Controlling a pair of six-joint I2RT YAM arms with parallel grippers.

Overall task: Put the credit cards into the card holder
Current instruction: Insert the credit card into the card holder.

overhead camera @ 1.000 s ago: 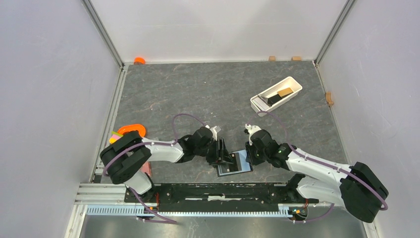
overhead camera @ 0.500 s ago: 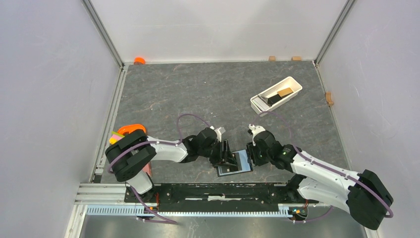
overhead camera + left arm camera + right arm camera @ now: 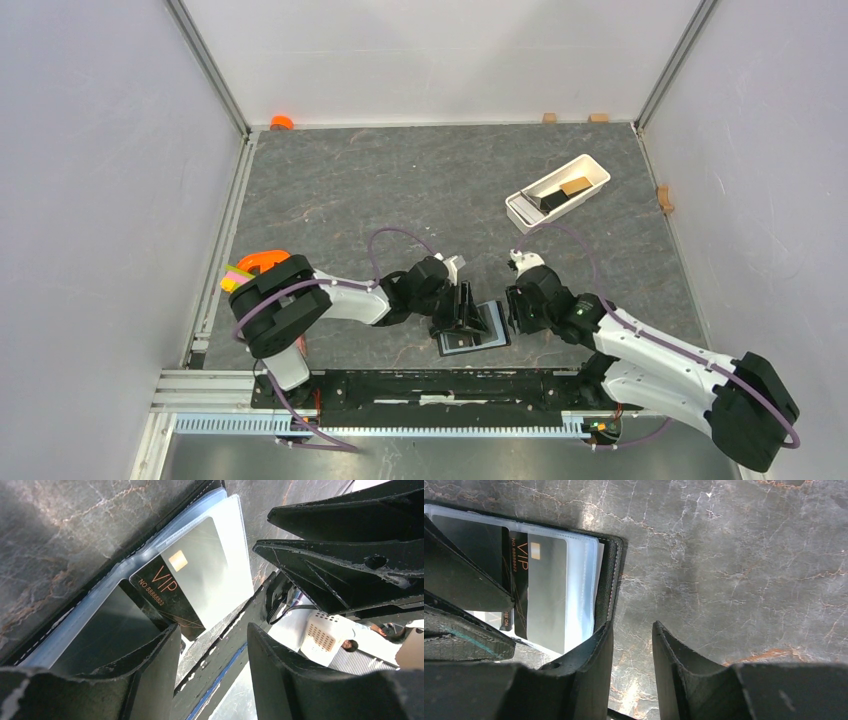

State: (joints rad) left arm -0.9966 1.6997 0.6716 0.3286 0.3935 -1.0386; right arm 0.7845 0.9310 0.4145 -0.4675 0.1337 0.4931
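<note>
Well, the black leather-like folding card holder lies open on the grey tabletop, a black VIP credit card partway into its clear sleeve. Both my left jaws and right jaws are spread, empty, flanking it, probably to steady it.

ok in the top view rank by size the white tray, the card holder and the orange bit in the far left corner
1. white tray, looks largest
2. card holder, partly covered, so a close call with the tray
3. orange bit, clearly smallest
</note>
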